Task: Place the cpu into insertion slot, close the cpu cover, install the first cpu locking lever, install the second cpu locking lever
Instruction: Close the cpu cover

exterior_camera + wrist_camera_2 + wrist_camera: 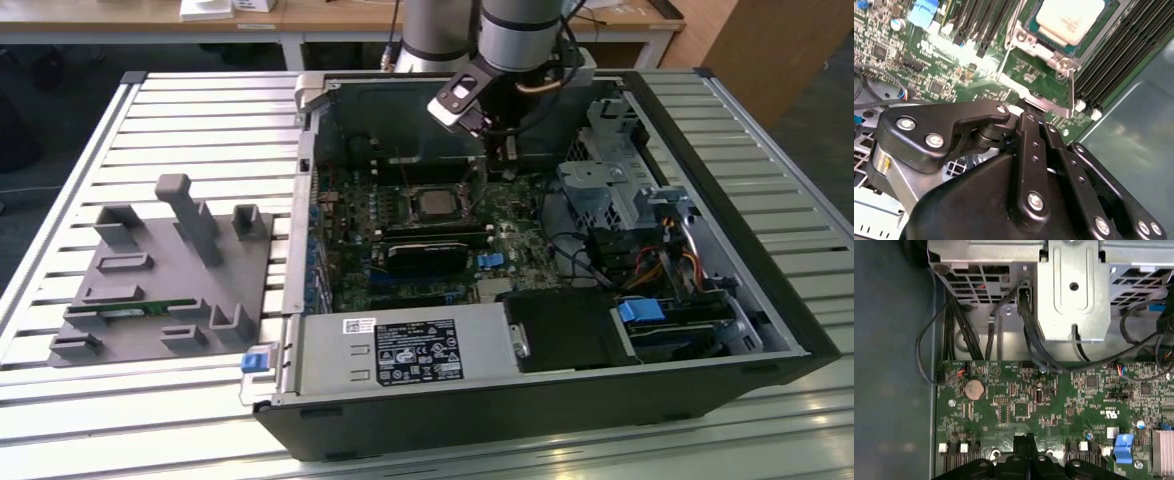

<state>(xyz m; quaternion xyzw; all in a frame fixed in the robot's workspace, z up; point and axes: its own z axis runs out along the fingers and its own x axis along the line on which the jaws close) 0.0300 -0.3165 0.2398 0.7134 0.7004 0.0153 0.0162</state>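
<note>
The cpu (1070, 19) shows its dull silver top, seated in the insertion slot (434, 203) on the green motherboard inside the open computer case. The silvery cpu cover (1064, 64) lies as a frame around the chip, and it looks flat on it. My gripper (503, 160) hangs from the arm just beside the slot, towards the drive cage. In both wrist views its black fingers (1026, 442) press together with nothing seen between them. In the second wrist view the gripper's tips (1024, 114) sit close to the metal edge of the slot's frame.
Long black memory slots (1124, 55) flank the socket. A black block (427, 250) lies in front of it, and a metal drive cage (601, 185) with cables stands at the exterior view's right. The power supply (400, 355) fills the front. A grey fixture tray (160, 270) lies outside the case.
</note>
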